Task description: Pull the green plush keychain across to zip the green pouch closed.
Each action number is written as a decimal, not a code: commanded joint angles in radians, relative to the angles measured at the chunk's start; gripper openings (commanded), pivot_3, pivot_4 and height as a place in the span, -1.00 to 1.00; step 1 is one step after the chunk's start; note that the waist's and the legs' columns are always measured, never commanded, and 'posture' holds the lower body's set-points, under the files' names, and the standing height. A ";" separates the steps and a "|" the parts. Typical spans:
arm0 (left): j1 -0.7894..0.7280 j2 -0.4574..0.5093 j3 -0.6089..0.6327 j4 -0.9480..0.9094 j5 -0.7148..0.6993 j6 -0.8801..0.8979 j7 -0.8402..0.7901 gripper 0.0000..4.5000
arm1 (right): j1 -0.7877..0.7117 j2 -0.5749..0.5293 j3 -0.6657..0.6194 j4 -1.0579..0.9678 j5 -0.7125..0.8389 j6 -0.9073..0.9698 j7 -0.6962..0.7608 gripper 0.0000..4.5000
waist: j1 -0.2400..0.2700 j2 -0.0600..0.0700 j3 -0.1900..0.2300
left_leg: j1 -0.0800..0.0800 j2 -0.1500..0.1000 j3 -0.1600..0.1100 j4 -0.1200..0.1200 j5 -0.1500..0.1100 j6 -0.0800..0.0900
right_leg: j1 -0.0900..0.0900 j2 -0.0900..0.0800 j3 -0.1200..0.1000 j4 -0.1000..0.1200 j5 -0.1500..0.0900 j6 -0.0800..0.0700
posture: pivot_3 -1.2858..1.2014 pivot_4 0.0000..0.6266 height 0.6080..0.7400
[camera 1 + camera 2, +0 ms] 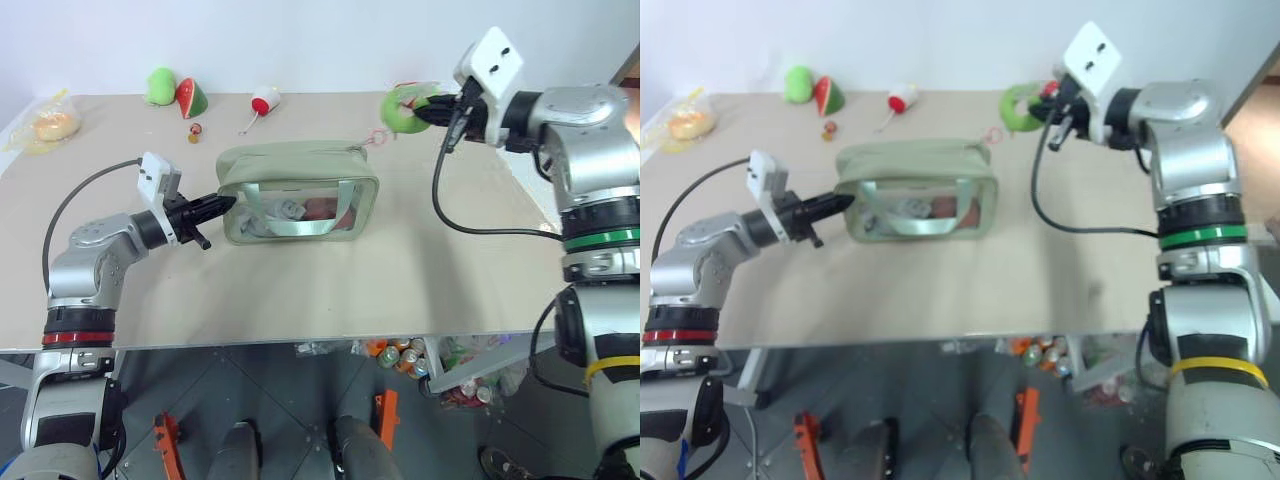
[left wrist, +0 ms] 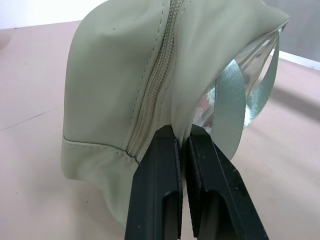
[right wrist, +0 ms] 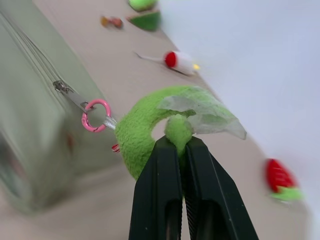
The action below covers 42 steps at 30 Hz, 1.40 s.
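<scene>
Left eye view: green pouch (image 1: 298,193) mid-bench, left end effector (image 1: 213,209) at its left end, right end effector (image 1: 428,108) raised far right; left wrist view: fingers (image 2: 156,185) pinch pouch fabric; right wrist view: fingers (image 3: 159,192) clamp green plush keychain (image 3: 150,127), its pink ring (image 3: 96,115) on the zipper pull.

No text, label, brand or number can be read anywhere
</scene>
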 commanded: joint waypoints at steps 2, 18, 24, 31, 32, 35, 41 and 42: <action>0.013 0.009 -0.001 -0.014 -0.003 0.007 0.000 -1.00 | 0.038 -0.070 -0.001 0.047 -0.068 -0.112 -0.010 -0.99 | 0.001 0.000 0.000 | 0.000 0.000 0.000 0.000 0.000 0.000 | 0.000 0.000 0.000 0.000 -0.001 -0.001 | 0.03 -0.52 0.98; 0.056 0.016 0.017 -0.059 -0.039 0.030 0.030 -1.00 | 0.335 0.120 0.125 0.282 -0.316 -0.509 -0.450 -0.99 | -0.003 -0.001 0.000 | 0.003 -0.003 0.001 0.001 0.002 0.000 | 0.005 -0.003 0.001 -0.003 0.001 0.001 | 0.03 -0.52 0.98; 0.055 0.014 0.018 -0.060 -0.043 0.030 0.036 -1.00 | 0.364 0.151 0.167 0.252 -0.336 -0.599 -0.397 -0.99 | -0.008 -0.001 0.000 | 0.010 -0.003 0.001 0.000 0.002 0.000 | 0.012 -0.003 0.001 -0.003 0.001 0.000 | 0.03 -0.52 0.98; 0.062 0.011 0.019 -0.065 -0.046 0.029 0.043 -1.00 | 0.348 0.156 0.112 0.264 -0.283 -0.559 -0.368 -0.99 | -0.008 -0.001 -0.001 | 0.012 -0.003 0.001 0.000 0.002 0.000 | 0.015 -0.003 0.001 -0.004 0.001 0.000 | 0.03 -0.52 0.98; 0.063 0.012 0.019 -0.066 -0.047 0.029 0.043 -1.00 | 0.344 0.159 0.093 0.264 -0.264 -0.539 -0.368 -0.99 | -0.008 -0.001 0.000 | 0.012 -0.002 0.001 0.000 0.002 0.000 | 0.015 -0.003 0.001 -0.004 0.001 0.000 | 0.03 -0.52 0.98; 0.068 0.013 0.024 -0.070 -0.058 0.044 0.045 -1.00 | 0.339 0.161 0.006 0.214 -0.132 -0.426 -0.273 -0.60 | -0.008 -0.001 0.000 | 0.012 -0.002 0.001 0.000 0.002 0.000 | 0.015 -0.003 0.001 -0.004 0.001 0.000 | 0.03 -0.52 0.98; 0.050 0.014 0.076 -0.080 -0.121 0.075 0.054 -0.52 | 0.327 0.158 -0.139 0.120 0.065 -0.202 -0.169 0.08 | -0.008 -0.001 0.000 | 0.012 -0.002 0.001 0.000 0.002 0.000 | 0.016 -0.003 0.001 -0.004 0.001 0.000 | 0.03 -0.52 0.98; 0.050 0.018 0.074 -0.084 -0.115 0.068 0.053 -0.33 | 0.329 0.155 -0.157 0.104 0.083 -0.189 -0.165 0.08 | -0.008 -0.001 0.000 | 0.012 -0.002 0.001 0.000 0.002 0.000 | 0.015 -0.003 0.001 -0.004 0.001 0.000 | 0.03 -0.52 0.98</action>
